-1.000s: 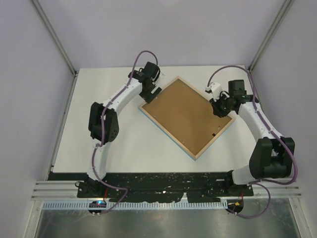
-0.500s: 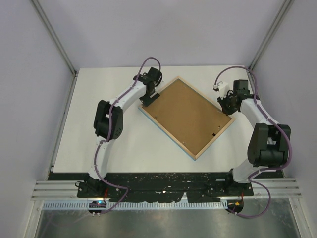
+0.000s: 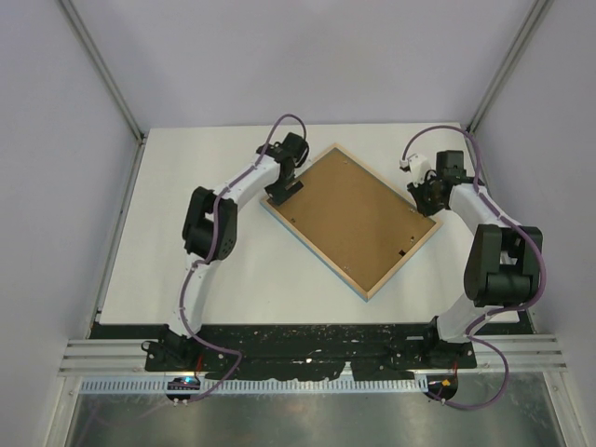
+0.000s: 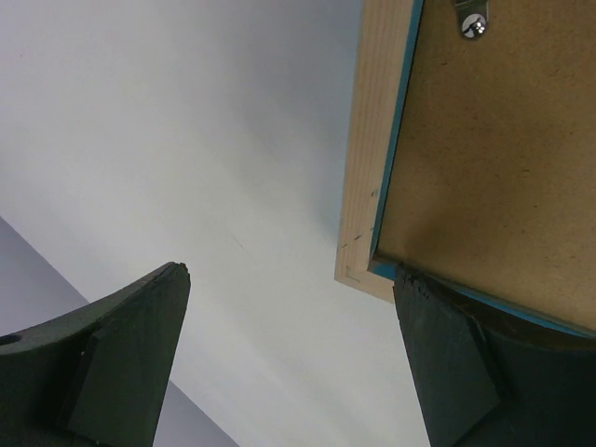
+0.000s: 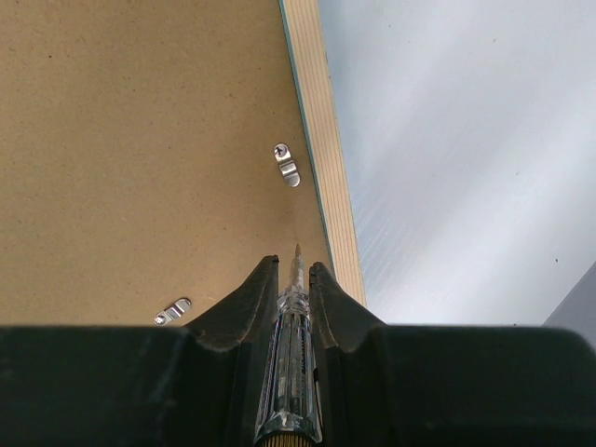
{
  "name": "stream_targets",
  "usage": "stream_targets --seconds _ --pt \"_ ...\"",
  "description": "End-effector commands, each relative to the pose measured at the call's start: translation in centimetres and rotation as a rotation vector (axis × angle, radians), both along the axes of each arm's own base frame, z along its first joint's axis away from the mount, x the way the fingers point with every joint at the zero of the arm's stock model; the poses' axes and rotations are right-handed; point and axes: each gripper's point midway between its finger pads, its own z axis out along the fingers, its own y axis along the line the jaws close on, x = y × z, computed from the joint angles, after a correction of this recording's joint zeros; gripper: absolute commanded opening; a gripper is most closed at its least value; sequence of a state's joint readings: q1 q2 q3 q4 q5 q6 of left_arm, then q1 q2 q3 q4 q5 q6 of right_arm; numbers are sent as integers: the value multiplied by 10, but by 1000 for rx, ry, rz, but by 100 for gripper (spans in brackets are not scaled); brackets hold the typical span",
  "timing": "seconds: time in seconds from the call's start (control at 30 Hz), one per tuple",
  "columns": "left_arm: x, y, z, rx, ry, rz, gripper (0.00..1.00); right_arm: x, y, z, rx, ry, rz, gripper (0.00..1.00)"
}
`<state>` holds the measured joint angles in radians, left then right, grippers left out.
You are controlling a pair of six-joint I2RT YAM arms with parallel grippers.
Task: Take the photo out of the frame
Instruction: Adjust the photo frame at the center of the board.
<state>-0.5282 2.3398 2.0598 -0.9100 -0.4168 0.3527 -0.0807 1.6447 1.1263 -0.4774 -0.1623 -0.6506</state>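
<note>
The frame (image 3: 312, 250) lies face down on the white table, its wood-coloured back up. A brown backing board (image 3: 349, 219) fills it, and the photo is hidden beneath. My left gripper (image 3: 282, 189) is open and empty at the frame's left corner. In the left wrist view the left gripper (image 4: 293, 272) has one finger (image 4: 447, 363) over the corner of the frame (image 4: 368, 168). My right gripper (image 3: 424, 200) is shut on a clear-handled screwdriver (image 5: 291, 354). In the right wrist view the right gripper (image 5: 293, 265) holds the tip just above the backing board (image 5: 140, 140), near the frame's rim (image 5: 321, 140).
Small metal turn clips (image 5: 287, 164) (image 5: 174, 310) hold the backing board in place; another clip (image 4: 472, 19) shows in the left wrist view. Grey enclosure walls stand close around the table (image 3: 186, 270). The arm bases sit at the near edge.
The left wrist has come down a little, closer to the frame's left corner. The right gripper has moved slightly right, nearer the frame's right corner. The frame has not moved.
</note>
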Motion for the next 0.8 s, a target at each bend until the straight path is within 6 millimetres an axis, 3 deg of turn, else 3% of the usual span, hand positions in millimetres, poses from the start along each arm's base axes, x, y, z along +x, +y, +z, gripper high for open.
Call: stream_targets --seconds 0.0,0.3,0.57,0.77 --pt "3 -12 5 1 -10 -34 95 20 0 23 10 -85 -7 8" --pt "1 -15 -1 41 6 -39 95 20 -3 13 -4 -65 -7 8" --pt "-16 -4 -4 74 38 -41 95 23 -11 -2 -43 -34 -15 8" --pt "-26 0 -7 74 65 -41 94 28 -18 0 -75 -44 -32 8"
